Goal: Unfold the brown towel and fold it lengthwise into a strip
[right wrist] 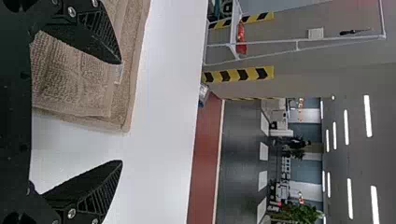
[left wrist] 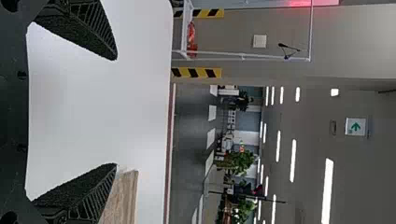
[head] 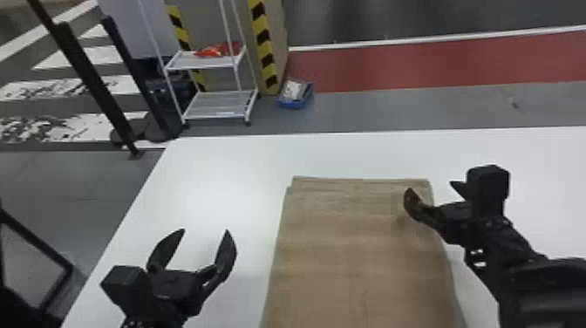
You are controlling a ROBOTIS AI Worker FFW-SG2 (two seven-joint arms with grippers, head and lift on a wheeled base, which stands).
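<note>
Head view shows blue bin [head: 291,104] with pale contents [head: 294,90] (which ones, I cannot tell). Brown towel [head: 349,244] lies on the white surface [head: 218,174], near end cut off. Left end effector [head: 205,233] and right end effector [head: 431,188] have fingers apart.

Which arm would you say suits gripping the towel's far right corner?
Probably the right: the open right tool straddles an edge of the towel near there; the left tool is farther away.
</note>
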